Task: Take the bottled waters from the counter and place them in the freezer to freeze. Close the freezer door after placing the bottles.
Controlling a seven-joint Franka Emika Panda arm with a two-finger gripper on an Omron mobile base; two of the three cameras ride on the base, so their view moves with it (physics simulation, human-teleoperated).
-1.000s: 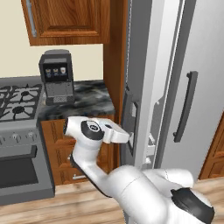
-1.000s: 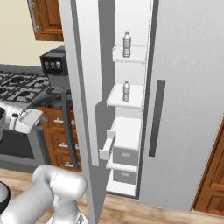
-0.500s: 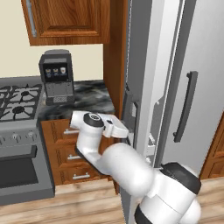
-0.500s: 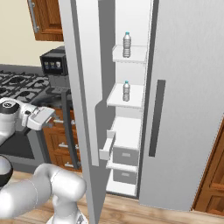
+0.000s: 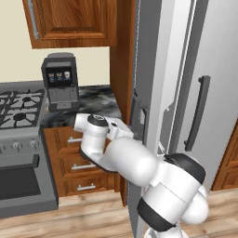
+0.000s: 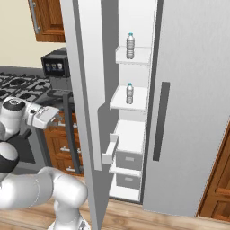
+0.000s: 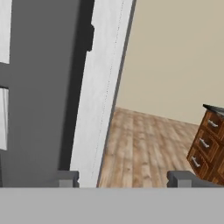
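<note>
- Coffee machine (image 5: 59,81) sits on the counter (image 5: 95,98), left of the freezer (image 6: 188,103).
- My gripper (image 7: 124,178) is at the freezer door (image 6: 83,81) outer face near its handle (image 5: 138,122); fingertips (image 7: 68,178) spread apart, nothing between them.
- Door stands open.
- Both bottled waters (image 6: 130,46) upright inside, one per white shelf (image 6: 133,55), upper and lower (image 6: 129,93).

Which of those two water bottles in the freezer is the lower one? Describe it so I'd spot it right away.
Find the tall light-grey freezer with its door swung open. Above the grey drawers sit two white shelves; the lower bottle stands upright on the second shelf down, directly beneath its twin on the top shelf.
</note>
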